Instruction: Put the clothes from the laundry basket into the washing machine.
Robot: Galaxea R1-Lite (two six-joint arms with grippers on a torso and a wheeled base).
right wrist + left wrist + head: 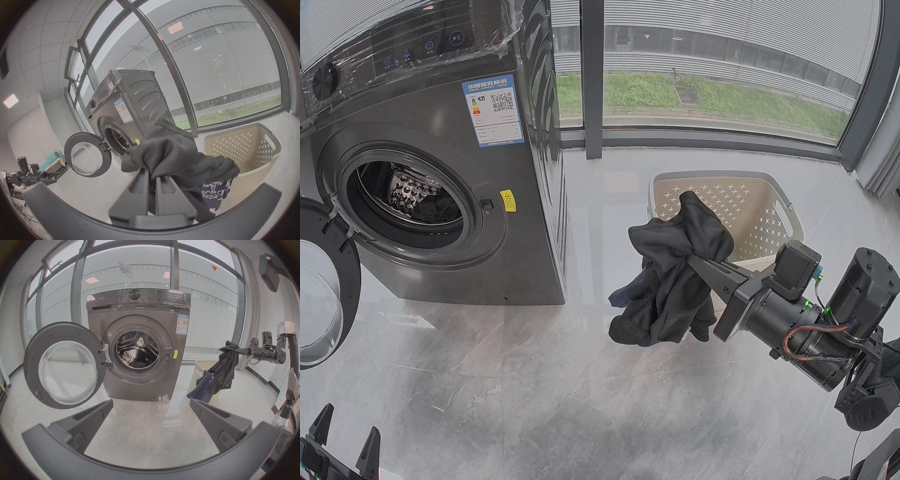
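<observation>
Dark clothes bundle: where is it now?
The bundle hangs clear of the floor in the right gripper, in front of the laundry basket, right of the washing machine in the head view.

The washing machine (425, 112) had a smooth grey metallic body with a satin sheen, and wrinkled clear plastic film (425, 31) lay over its control panel. Its drum (406, 187) was shiny perforated metal. The door (350, 269) was a matt dark ring around clear glass. The black garment (675, 275) was matt, fine-meshed cloth; the blue garment (215, 193) beside it was smoother printed fabric. The laundry basket (737, 200) was matt beige plastic. The floor (550, 387) was glossy grey stone-look tile.
</observation>
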